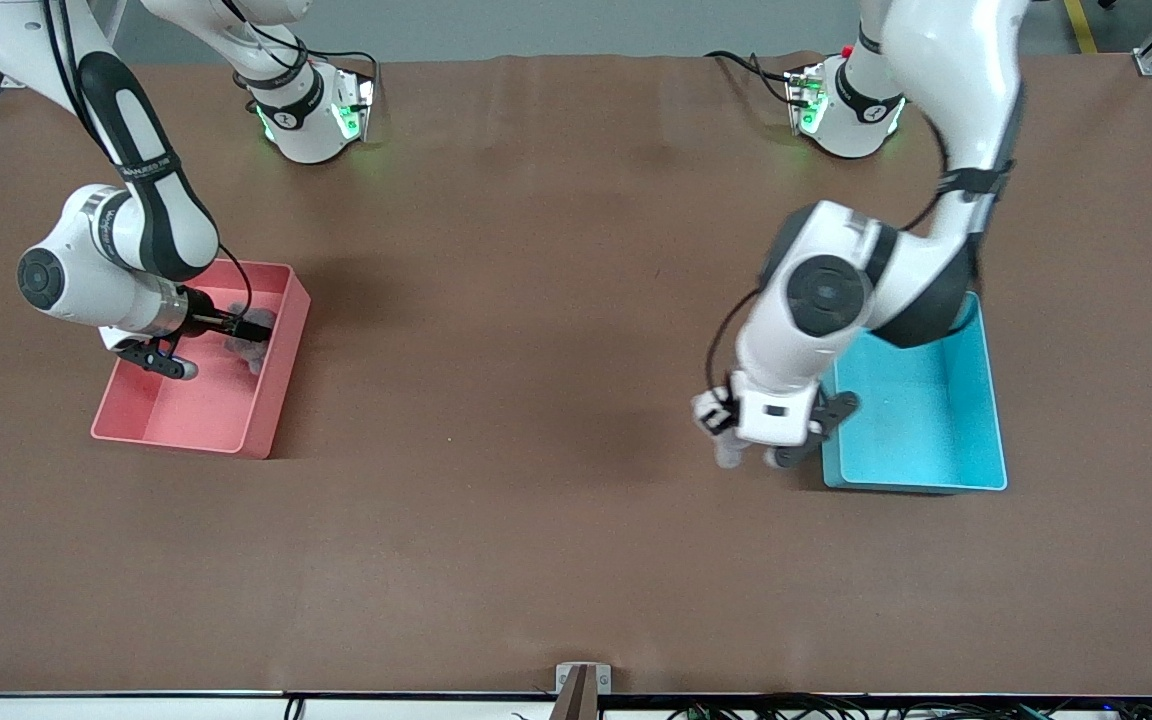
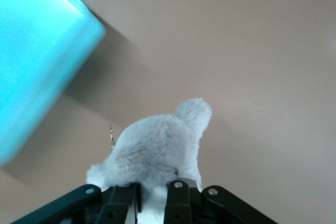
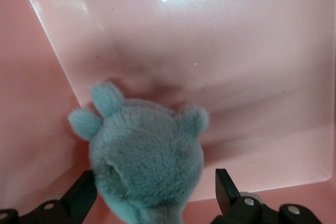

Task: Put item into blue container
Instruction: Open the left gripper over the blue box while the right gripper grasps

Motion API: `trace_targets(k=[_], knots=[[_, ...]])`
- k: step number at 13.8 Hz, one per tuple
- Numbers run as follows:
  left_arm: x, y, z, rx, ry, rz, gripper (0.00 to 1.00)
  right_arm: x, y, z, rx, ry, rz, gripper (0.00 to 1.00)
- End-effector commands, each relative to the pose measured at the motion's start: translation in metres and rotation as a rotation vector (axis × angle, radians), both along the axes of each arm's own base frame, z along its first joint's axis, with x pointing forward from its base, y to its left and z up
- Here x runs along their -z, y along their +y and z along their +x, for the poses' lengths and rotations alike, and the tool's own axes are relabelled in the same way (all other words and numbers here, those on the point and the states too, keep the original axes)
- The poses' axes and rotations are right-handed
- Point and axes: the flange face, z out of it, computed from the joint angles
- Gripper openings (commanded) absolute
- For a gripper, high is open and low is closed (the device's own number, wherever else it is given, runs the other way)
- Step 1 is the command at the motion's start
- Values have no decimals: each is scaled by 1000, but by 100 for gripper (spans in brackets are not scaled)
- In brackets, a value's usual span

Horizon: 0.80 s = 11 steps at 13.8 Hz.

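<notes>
The blue container [image 1: 921,415] stands toward the left arm's end of the table, and one cyan wall [image 2: 37,61] of it shows in the left wrist view. My left gripper [image 1: 754,455] hangs over the bare table just beside that container, shut on a pale grey plush toy [image 2: 157,150] that is also visible from the front [image 1: 729,452]. My right gripper [image 1: 224,348] is down inside the pink bin [image 1: 271,400], open, its fingers [image 3: 227,187] standing on either side of a grey-blue plush toy [image 3: 147,156] that lies on the bin's floor.
The pink bin sits toward the right arm's end of the table. Brown table surface [image 1: 536,400] stretches between the two bins. The blue container's inside shows nothing in it where the left arm does not cover it.
</notes>
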Motion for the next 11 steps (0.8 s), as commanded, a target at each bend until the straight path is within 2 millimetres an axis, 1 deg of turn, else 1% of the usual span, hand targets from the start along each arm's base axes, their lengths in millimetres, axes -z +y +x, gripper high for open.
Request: trace_targets(k=[1, 2, 3, 4, 5, 6, 8, 9, 10, 11], knots=[[-20, 70, -1, 128, 81, 44, 0, 7, 0, -5, 3, -4, 20, 81], [-24, 99, 2, 145, 95, 48, 0, 7, 0, -5, 1, -4, 20, 62], [-19, 127, 1, 176, 111, 71, 0, 6, 0, -4, 1, -4, 20, 39], [-9, 145, -1, 191, 126, 94, 0, 6, 0, -4, 2, -4, 21, 21], [-1, 168, 1, 200, 130, 129, 0, 5, 0, -3, 1, -6, 21, 8], [6, 185, 1, 203, 144, 129, 0, 3, 0, -2, 0, -9, 21, 3], [24, 219, 2, 207, 169, 119, 1, -4, -1, 3, 0, -17, 22, 1], [38, 240, 0, 194, 173, 113, 6, -12, 0, 9, -4, -17, 27, 0], [53, 257, -2, 176, 161, 104, 27, -23, 0, 17, -11, -7, 38, 0], [61, 259, -2, 167, 164, 94, 46, -33, -1, 24, -13, 4, 48, 0]])
